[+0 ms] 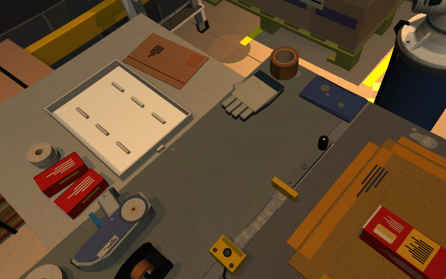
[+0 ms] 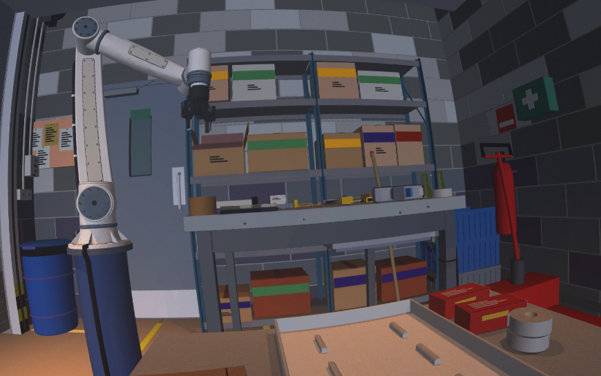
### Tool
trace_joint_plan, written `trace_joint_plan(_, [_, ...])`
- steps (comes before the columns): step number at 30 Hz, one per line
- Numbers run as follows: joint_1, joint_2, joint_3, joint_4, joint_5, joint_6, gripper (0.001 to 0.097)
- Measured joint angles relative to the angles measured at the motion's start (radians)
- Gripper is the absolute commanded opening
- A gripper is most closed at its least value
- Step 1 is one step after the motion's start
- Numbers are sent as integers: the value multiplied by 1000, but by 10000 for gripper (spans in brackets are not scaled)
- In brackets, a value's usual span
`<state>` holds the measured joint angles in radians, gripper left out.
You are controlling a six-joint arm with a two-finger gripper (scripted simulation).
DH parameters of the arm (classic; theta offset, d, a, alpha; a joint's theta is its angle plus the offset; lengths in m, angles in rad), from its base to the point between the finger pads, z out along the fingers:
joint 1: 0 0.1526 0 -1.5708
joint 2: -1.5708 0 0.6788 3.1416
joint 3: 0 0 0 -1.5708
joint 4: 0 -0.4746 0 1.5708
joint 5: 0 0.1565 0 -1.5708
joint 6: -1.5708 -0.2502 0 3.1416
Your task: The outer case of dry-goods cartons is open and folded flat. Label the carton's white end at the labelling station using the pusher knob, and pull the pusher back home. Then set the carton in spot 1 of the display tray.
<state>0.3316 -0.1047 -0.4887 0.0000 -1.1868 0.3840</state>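
Note:
My gripper (image 2: 200, 122) hangs high in the air beside the robot's pedestal, open and empty. It is out of sight in the side camera. A red carton (image 1: 406, 243) with a white end lies flat on the unfolded orange case (image 1: 387, 204) at the table's right. The labelling rail (image 1: 287, 187) runs diagonally across the table beside the case. A black pusher knob (image 1: 322, 142) stands at its far end. A yellow stop block (image 1: 284, 188) sits mid-rail and a yellow labeller head (image 1: 227, 254) at its near end. The white display tray (image 1: 119, 116) with small dividers lies at the table's left.
A blue bin (image 2: 48, 285) stands beside the robot's pedestal (image 1: 429, 66). Two red cartons (image 1: 70, 184) and a tape roll (image 1: 41, 153) lie near the tray. A glove (image 1: 252, 95), a brown tape roll (image 1: 284, 62), a blue pad (image 1: 334, 98) and a tape dispenser (image 1: 114, 225) also lie on the table.

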Motion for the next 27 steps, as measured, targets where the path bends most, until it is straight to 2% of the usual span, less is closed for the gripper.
trace_joint_plan(10, [0,2,1,0,1,-4,800])
trace_joint_plan(15, [6,30,17,0,13,-50,800])
trace_joint_plan(20, [19,101,57,0,44,-165,800])
trace_joint_plan(27, [49,256,145,0,112,-414,800])
